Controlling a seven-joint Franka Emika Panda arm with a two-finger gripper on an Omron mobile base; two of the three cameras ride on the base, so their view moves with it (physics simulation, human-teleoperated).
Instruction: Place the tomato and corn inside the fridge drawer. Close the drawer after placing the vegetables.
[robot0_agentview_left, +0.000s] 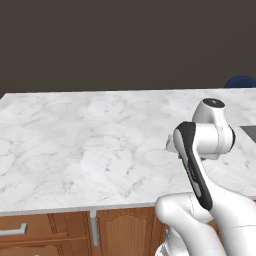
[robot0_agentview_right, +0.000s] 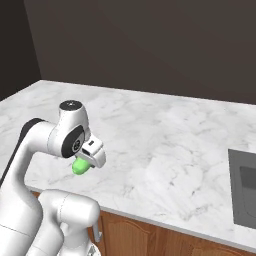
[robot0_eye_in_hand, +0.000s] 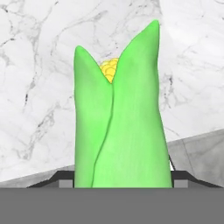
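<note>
The corn (robot0_eye_in_hand: 120, 127) is a green-husked cob with yellow kernels showing at its tip, and it stands upright in the middle of the hand view. My gripper (robot0_eye_in_hand: 122, 180) is shut on its lower end, with the dark fingertips (robot0_eye_in_hand: 64, 178) just showing on either side. In the right base view the corn's green end (robot0_agentview_right: 80, 166) pokes out below the gripper (robot0_agentview_right: 89, 159), which hangs above the near part of the white marble counter (robot0_agentview_right: 165, 145). The arm is folded back close to the base. The tomato and the fridge drawer are out of view.
A grey sink (robot0_agentview_right: 243, 192) is set into the counter at the right. Wooden cabinet fronts with a metal handle (robot0_agentview_left: 15, 231) run below the counter's near edge. A blue object (robot0_agentview_left: 241, 81) sits beyond the far right corner. A dark wall stands behind.
</note>
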